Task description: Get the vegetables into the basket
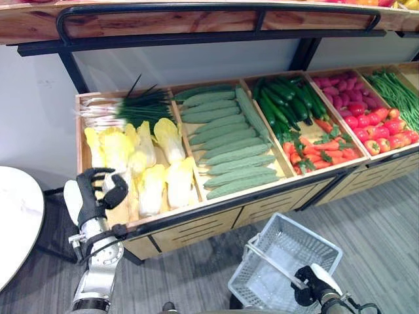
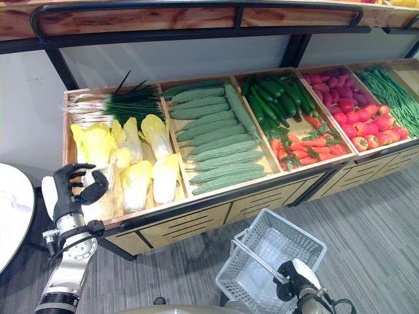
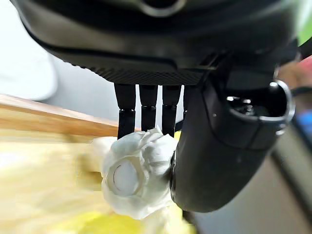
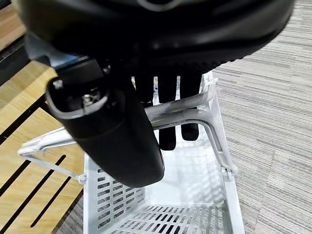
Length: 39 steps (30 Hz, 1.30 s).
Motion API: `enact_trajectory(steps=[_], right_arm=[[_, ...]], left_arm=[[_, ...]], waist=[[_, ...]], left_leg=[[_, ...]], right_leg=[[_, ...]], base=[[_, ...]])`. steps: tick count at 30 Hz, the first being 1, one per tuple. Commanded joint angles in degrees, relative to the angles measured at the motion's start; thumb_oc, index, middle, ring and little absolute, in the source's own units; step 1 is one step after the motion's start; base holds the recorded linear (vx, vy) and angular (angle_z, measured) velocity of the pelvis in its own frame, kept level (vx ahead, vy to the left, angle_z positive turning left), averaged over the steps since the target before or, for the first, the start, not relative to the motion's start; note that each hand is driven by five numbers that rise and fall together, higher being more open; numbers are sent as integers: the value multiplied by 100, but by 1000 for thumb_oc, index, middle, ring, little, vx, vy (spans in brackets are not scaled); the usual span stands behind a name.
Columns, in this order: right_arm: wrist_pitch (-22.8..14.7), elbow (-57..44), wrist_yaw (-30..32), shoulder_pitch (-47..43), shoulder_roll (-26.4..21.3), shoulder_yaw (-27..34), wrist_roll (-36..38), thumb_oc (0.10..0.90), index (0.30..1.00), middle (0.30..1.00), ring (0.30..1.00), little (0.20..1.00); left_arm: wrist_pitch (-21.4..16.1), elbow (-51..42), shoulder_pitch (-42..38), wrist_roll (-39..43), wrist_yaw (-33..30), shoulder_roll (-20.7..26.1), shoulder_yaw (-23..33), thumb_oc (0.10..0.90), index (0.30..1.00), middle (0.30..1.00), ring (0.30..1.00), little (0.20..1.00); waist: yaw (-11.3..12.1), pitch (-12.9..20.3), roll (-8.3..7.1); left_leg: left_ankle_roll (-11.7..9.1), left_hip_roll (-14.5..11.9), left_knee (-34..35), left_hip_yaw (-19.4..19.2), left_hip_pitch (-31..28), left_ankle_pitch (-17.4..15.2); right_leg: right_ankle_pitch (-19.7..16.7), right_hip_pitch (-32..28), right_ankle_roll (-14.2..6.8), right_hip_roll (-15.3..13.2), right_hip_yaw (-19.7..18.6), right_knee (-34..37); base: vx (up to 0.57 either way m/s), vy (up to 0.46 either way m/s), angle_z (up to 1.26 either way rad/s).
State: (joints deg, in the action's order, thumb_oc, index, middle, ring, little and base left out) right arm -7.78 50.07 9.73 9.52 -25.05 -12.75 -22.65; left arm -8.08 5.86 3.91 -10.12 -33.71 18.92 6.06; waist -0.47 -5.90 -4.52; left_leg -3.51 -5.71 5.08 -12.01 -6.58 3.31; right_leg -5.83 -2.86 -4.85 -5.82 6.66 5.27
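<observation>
White cabbage (image 3: 134,178) in curled left hand (image 1: 98,196); right hand (image 4: 122,131) round basket (image 1: 283,265) handle.

A wooden produce stand (image 1: 196,226) with a black metal frame stands on grey striped carpet (image 1: 386,222) beside a white round table (image 1: 16,216).
</observation>
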Motion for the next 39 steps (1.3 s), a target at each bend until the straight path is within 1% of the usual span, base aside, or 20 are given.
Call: enact_trajectory(steps=[1,2,3,4,5,6,7,8,10,13,17,23,26,28,33,34,35,36,37,39], right_arm=[[-309,-186,210,-376,-260,63,86,400,300,300,300,300],[-319,-124,225,-395,-244,73,122,400,300,300,300,300],[-320,-111,228,-405,-224,80,174,400,300,300,300,300],[-316,-120,219,-404,-219,86,201,400,300,300,300,300],[-262,-188,146,-425,-267,135,274,400,300,300,300,300],[-253,-167,106,-424,-272,170,280,400,300,300,300,300],[-243,-181,-10,-430,-285,164,228,400,300,300,300,300],[-252,-206,-49,-422,-287,173,215,400,300,300,300,300],[-298,-327,-171,-354,-313,177,149,400,300,300,300,300],[-331,-184,-224,-356,-286,182,124,400,300,300,300,300],[-323,-147,-224,-341,-260,221,98,400,300,300,300,300],[-335,-80,-250,-335,-233,269,114,400,300,300,300,300],[-323,4,-269,-390,-251,282,125,400,300,300,300,300],[-296,35,-275,-410,-243,325,143,400,300,300,300,300],[-275,35,-272,-424,-216,357,179,400,300,300,300,300],[-268,-26,-288,-429,-207,355,180,400,300,300,300,300],[-262,-40,-290,-469,-198,339,190,400,300,300,300,300],[-250,-87,-285,-507,-199,340,186,400,300,300,300,300],[-241,-118,-287,-545,-187,315,185,400,300,300,300,300],[-221,-102,-260,-635,-140,291,200,400,300,300,300,300]], left_arm=[[-938,-644,-490,154,-162,278,173,400,300,300,300,300],[-1023,-788,-437,293,-80,268,142,400,300,300,300,300],[-1186,-958,-355,675,152,246,108,400,300,300,300,300],[-1357,-1125,-281,1432,572,159,22,400,300,300,300,300],[-1547,-1398,-81,3736,1996,28,-188,400,300,300,300,300],[-1462,-1426,-1,4717,2576,-65,-263,400,300,300,300,300],[-1171,-1420,143,5996,3392,-162,-425,400,300,300,300,300],[-1070,-1388,200,6320,3691,-163,-470,400,300,300,300,300],[-948,-1195,236,6491,4158,-67,-530,400,300,300,300,300],[-959,-1027,158,6715,4305,-83,-643,400,300,300,300,300],[-946,-992,172,6872,4399,-116,-704,400,300,300,300,300],[-940,-909,209,6763,4441,-65,-658,400,300,300,300,300],[-948,-841,173,6729,4466,-9,-637,400,300,300,300,300],[-950,-817,131,6719,4475,31,-630,400,300,300,300,300],[-956,-792,45,6725,4518,82,-693,400,300,300,300,300],[-973,-775,10,6689,4504,88,-699,400,300,300,300,300],[-1000,-727,-61,6590,4503,122,-746,400,300,300,300,300],[-1022,-709,-92,6552,4486,148,-741,400,300,300,300,300],[-1037,-684,-121,6528,4476,157,-719,400,300,300,300,300],[-1044,-671,-208,6487,4465,208,-721,400,300,300,300,300]], waist=[[103,43,-259],[118,37,-261],[134,19,-259],[142,8,-257],[149,-25,-237],[148,-31,-224],[137,-35,-212],[135,-36,-210],[123,-20,-216],[124,2,-218],[118,25,-224],[136,28,-258],[165,-59,-310],[149,-113,-349],[108,-173,-390],[73,-204,-406],[29,-254,-427],[18,-285,-431],[20,-308,-421],[117,-394,-341]], left_leg=[[-69,-81,-8,258,-63,-270],[-65,-76,-8,266,-54,-267],[-62,-73,-8,285,-46,-262],[-56,-68,-8,305,-38,-255],[-45,-58,-8,320,-27,-226],[-40,-53,-8,329,-27,-217],[-35,-50,-8,334,-42,-219],[-35,-51,-8,333,-46,-222],[-44,-57,-8,323,-67,-234],[-33,-48,-8,313,-100,-247],[-24,-32,-8,287,-130,-260],[35,23,-17,183,-260,-299],[66,73,-405,122,-119,-453],[122,134,-595,22,-30,-579],[192,246,-574,-90,-10,-609],[218,291,-544,-132,-6,-612],[263,372,-487,-256,-1,-622],[275,399,-477,-365,16,-621],[291,395,-468,-440,29,-614],[355,325,-456,-669,54,-613]], right_leg=[[-292,27,-334,-261,81,-27],[-291,23,-335,-264,87,-27],[-294,22,-335,-275,104,-27],[-304,25,-330,-279,112,-27],[-330,29,-327,-290,118,-27],[-338,33,-323,-292,120,-27],[-344,30,-319,-289,113,-27],[-347,29,-322,-290,111,-27],[-337,22,-330,-289,83,-27],[-330,-5,-327,-291,73,-27],[-327,-22,-336,-305,61,-27],[-326,-68,-350,-339,-1,-27],[-368,-82,-369,-404,-68,-28],[-480,28,-441,-475,-189,-107],[-702,236,-554,-566,-351,-238],[-826,318,-618,-602,-430,-260],[-1068,492,-708,-659,-570,-275],[-1199,612,-763,-692,-651,-293],[-1191,678,-775,-706,-634,-308],[-952,782,-666,-753,-140,-811]], base=[[0,0,0],[-34,-3,3],[-30,-2,5],[-48,10,7],[-37,17,9],[-29,27,6],[-6,21,7],[-1,16,4],[2,5,2],[5,5,-1],[4,14,-1],[9,36,-4],[-31,60,-10],[-41,102,-17],[-45,89,-20],[-99,133,-18],[-142,174,-19],[-147,147,-31],[-159,94,-86],[-184,90,-83]])
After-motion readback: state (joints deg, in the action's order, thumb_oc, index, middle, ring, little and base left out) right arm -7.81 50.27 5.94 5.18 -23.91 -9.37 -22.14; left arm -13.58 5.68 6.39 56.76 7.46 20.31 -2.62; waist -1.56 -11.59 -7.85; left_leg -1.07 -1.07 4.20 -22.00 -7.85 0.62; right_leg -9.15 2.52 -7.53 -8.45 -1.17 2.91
